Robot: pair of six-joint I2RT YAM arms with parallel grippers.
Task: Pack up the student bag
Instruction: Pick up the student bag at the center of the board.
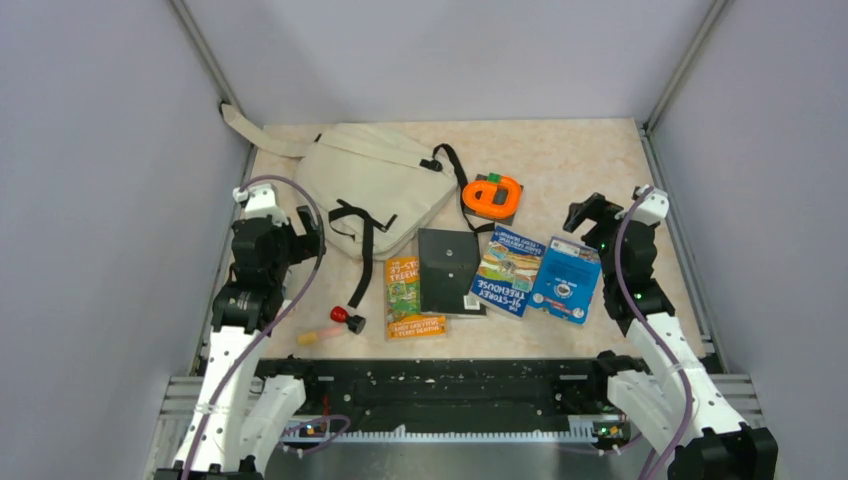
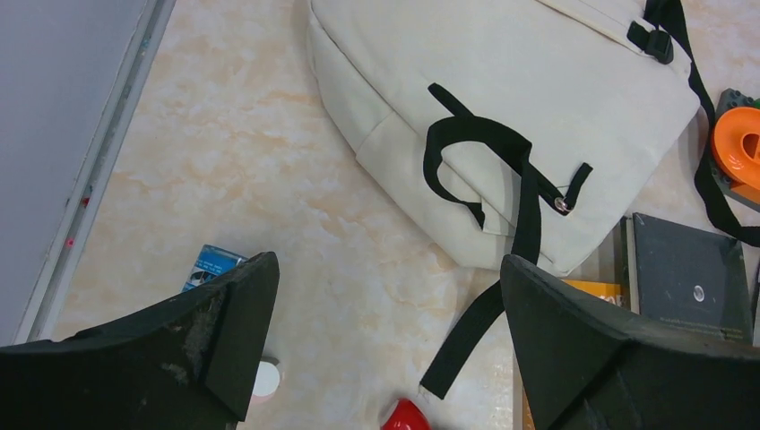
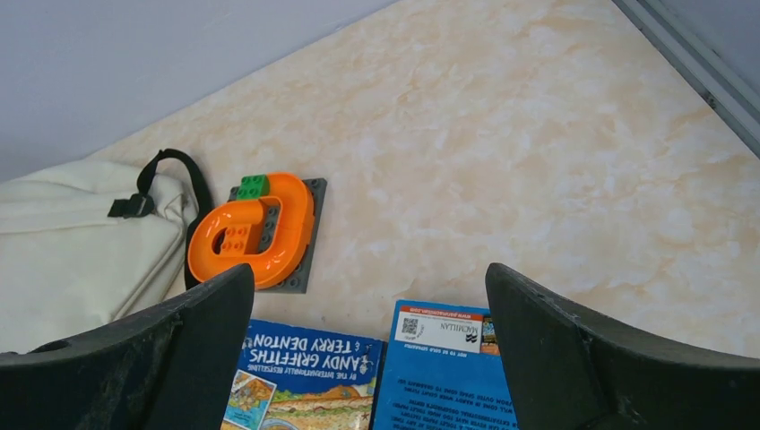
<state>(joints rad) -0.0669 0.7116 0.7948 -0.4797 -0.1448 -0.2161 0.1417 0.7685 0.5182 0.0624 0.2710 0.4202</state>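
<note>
The student bag [image 1: 370,188], cream with black straps, lies flat at the back left of the table; in the left wrist view the bag [image 2: 502,90] fills the top, and a loose black strap [image 2: 475,327] trails toward me. My left gripper [image 1: 305,235] hovers open just left of the bag, and nothing sits between the left gripper's [image 2: 385,296] fingers. My right gripper [image 1: 588,214] is open above the right side of the table. In its own view the right gripper [image 3: 369,313] is over two blue books, holding nothing.
In a row at the front lie an orange-green book [image 1: 410,297], a black notebook [image 1: 449,270], a dark blue Treehouse book [image 1: 508,270] and a light blue book [image 1: 566,279]. An orange toy on a grey plate [image 1: 492,195] sits beside the bag. A red-capped item [image 1: 347,318] lies front left.
</note>
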